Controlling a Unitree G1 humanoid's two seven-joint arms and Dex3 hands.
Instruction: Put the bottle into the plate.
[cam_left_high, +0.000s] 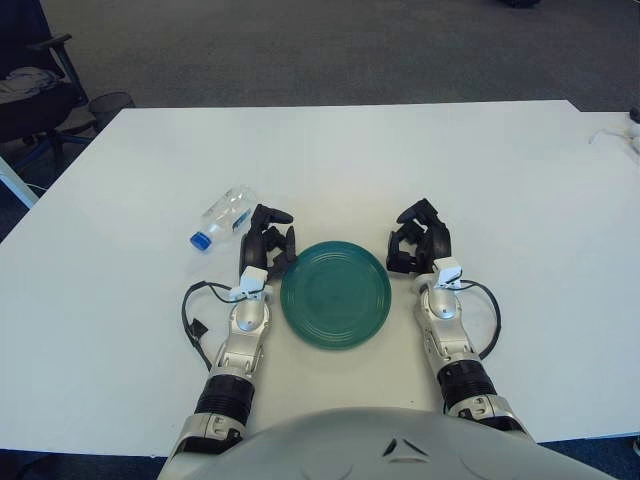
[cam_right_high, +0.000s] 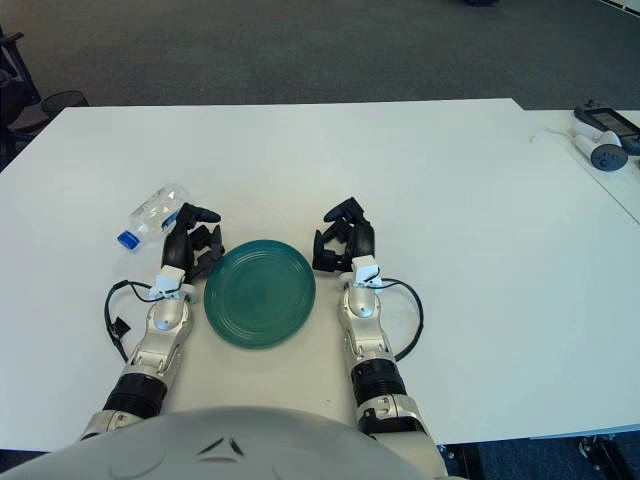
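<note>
Over on the far left we've got an office chair (cam_left_high: 30, 85) off the table, on the carpet. On the white table (cam_left_high: 340, 150) the clear plastic bottle (cam_left_high: 224, 214) lies on its side, blue cap pointing toward the near-left, not on the plate. Just to its right sits our left hand (cam_left_high: 266, 244), fingers loosely curled and holding nothing, close to the bottle but not gripping it. Next comes the green plate (cam_left_high: 335, 294), flat between our two hands with nothing on it. Our right hand (cam_left_high: 420, 240) shows just off the plate's right rim, fingers also loosely bent, nothing in them. Way out right, some small devices (cam_right_high: 600, 135) sit on a neighbouring table.
</note>
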